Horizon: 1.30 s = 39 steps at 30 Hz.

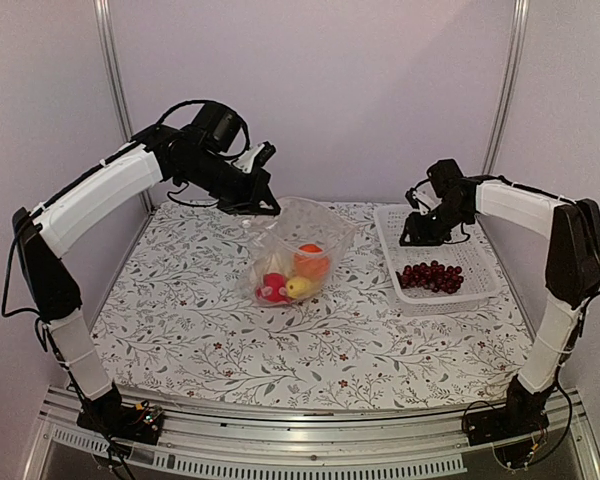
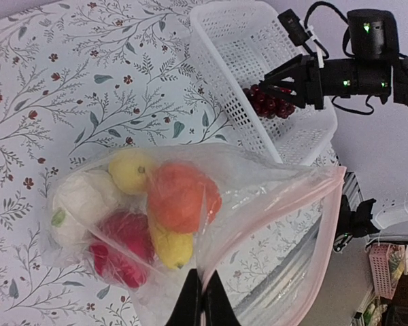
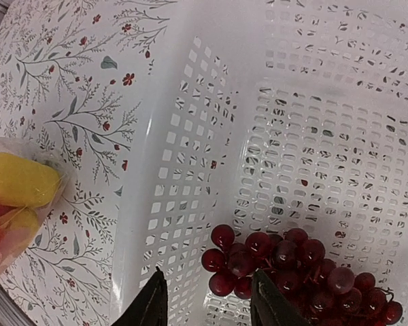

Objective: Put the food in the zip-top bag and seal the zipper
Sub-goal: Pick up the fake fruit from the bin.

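Note:
The zip-top bag (image 1: 302, 226) lies mid-table with its mouth lifted toward the left. My left gripper (image 1: 266, 205) is shut on the mouth edge (image 2: 202, 284). The zipper (image 2: 330, 216) shows as a faint pinkish strip round the gaping mouth. Inside the bag lie an orange ball (image 2: 180, 197), a cream-white lump (image 2: 78, 204), a red piece (image 2: 126, 241), a small yellow round one (image 2: 130, 171) and a long yellow one (image 2: 171, 248). The dark red grape bunch (image 3: 296, 261) rests in the white basket. My right gripper (image 3: 207, 277) hovers open just above the bunch's left end, touching nothing.
The white mesh basket (image 1: 477, 287) stands at the right of the flowered tablecloth (image 1: 310, 340), its near wall (image 3: 183, 170) between my right gripper and the bag. Grey walls and metal posts enclose the back and sides.

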### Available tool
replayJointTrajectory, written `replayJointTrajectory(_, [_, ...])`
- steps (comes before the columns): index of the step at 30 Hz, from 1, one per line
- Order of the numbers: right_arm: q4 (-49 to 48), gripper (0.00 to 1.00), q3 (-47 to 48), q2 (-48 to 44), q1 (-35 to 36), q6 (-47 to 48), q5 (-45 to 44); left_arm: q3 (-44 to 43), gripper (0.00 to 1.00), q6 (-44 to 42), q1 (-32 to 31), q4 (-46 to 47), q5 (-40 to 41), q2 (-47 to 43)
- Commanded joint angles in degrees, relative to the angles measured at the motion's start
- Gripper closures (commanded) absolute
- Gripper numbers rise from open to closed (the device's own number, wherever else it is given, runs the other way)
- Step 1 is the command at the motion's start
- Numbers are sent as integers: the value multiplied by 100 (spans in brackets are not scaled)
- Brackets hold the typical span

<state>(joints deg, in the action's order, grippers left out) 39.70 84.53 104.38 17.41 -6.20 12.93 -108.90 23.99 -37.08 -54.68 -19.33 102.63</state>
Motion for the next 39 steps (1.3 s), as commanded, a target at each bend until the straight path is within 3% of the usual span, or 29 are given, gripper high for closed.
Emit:
replayJointTrajectory(1, [578,62,291,544,63,141,-74,-8,100,19,117,45,-59,-56])
replayJointTrajectory(5, [740,62,249,779,85,142,-148,9,100,23,122,40,-8,-70])
replayJointTrajectory(16, [1194,47,384,1291,175,72,-821,-43,100,10,140,-26,77,-102])
replayJointTrajectory(21, [1068,46,164,1454,215,42,-898,-19,100,39,139,-19,70,-78])
replayJointTrajectory(25, [814,59,48,1417,227,-61,-1151,0,100,39,139,-8,52,-85])
replayJointTrajectory(29, [911,90,185,1325,223,-180,-1439,-7,100,36,140,-8,48,-83])
replayJointTrajectory(33, [1055,98,302,950,221,-258,-1615,-32,100,40,137,14,59,-64])
replayJointTrajectory(39, [1496,100,922,225,223,-322,-1796,-42,100,57,137,76,34,-32])
